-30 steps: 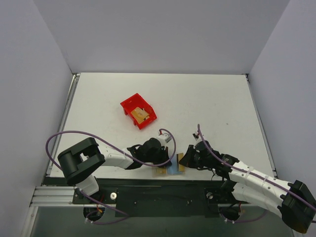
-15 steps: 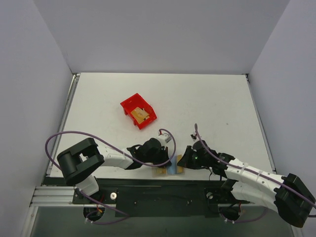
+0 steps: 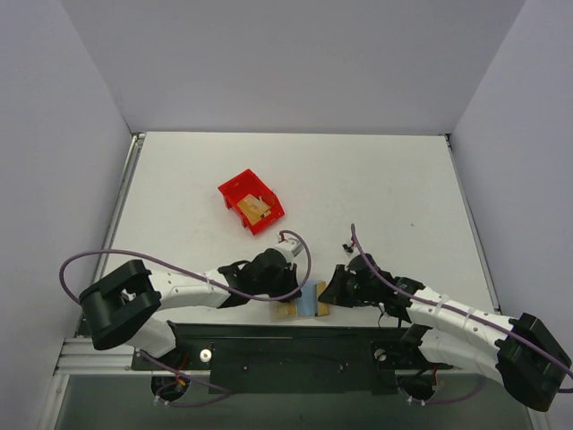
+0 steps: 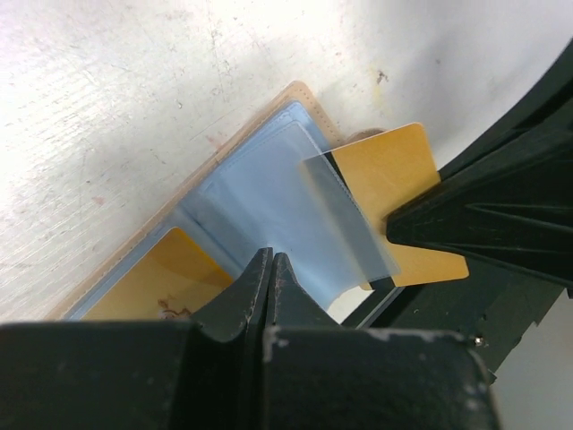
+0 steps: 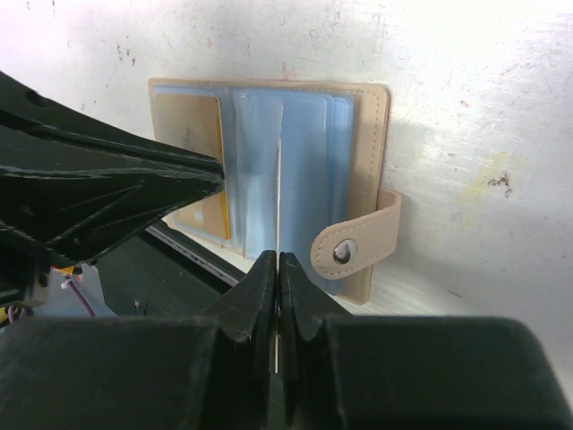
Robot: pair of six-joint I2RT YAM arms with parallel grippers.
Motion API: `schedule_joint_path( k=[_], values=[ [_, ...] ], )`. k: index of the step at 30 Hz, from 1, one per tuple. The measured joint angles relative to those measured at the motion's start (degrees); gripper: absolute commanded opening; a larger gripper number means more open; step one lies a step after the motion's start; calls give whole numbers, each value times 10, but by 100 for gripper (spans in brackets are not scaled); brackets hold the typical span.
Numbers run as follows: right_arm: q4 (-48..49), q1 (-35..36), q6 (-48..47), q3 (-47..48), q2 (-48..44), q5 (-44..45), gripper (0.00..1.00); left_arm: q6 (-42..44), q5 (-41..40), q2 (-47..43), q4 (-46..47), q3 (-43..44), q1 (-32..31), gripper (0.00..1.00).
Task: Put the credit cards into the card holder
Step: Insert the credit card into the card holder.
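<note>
The white tabletop (image 3: 376,197) carries all the things. The two arms reach together toward its near edge, in the middle. Further back and to the left stands a red bin (image 3: 235,190), with some orange-tan cards (image 3: 257,209) lying inside.

The card holder (image 5: 372,161) lies open and flat at the near edge of the tabletop, between the two end effectors. Its light blue lining faces up and its snap tab (image 5: 345,249) hangs loose on one side.

The right end effector (image 5: 277,262) is closed and grips a credit card (image 4: 403,188) by one edge. The far part of this card is under a clear sleeve of the card holder. A second credit card (image 4: 152,291) sits in a pocket on the other half of the holder.

The left end effector (image 4: 271,262) is closed too, with its fingertips together on the blue lining, just beside the second card. I cannot tell if it pinches a sleeve there.
</note>
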Motion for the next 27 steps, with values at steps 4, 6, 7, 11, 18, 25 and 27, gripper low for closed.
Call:
schedule_joint_path(
  k=[4,6,7,11,18,25,27],
  values=[
    [4,0,-7,0,0,-13,0,1,-9,-35,-19,0,1,0],
    [9,0,-10,0,1,-21,0,1,-12,-51,-28,1,3,0],
    [13,0,-10,0,3,-26,0,1,-16,-59,-31,1,4,0],
    [30,0,-13,3,14,-46,0,1,-28,-83,-46,1,12,0],
    [50,16,-30,35,57,-77,0,1,-48,-133,-76,1,36,0],
    [72,41,-44,70,141,-94,0,1,-60,-200,-100,-16,70,0],
    [74,49,-49,84,174,-97,0,1,-63,-211,-110,-19,76,0]
  ],
)
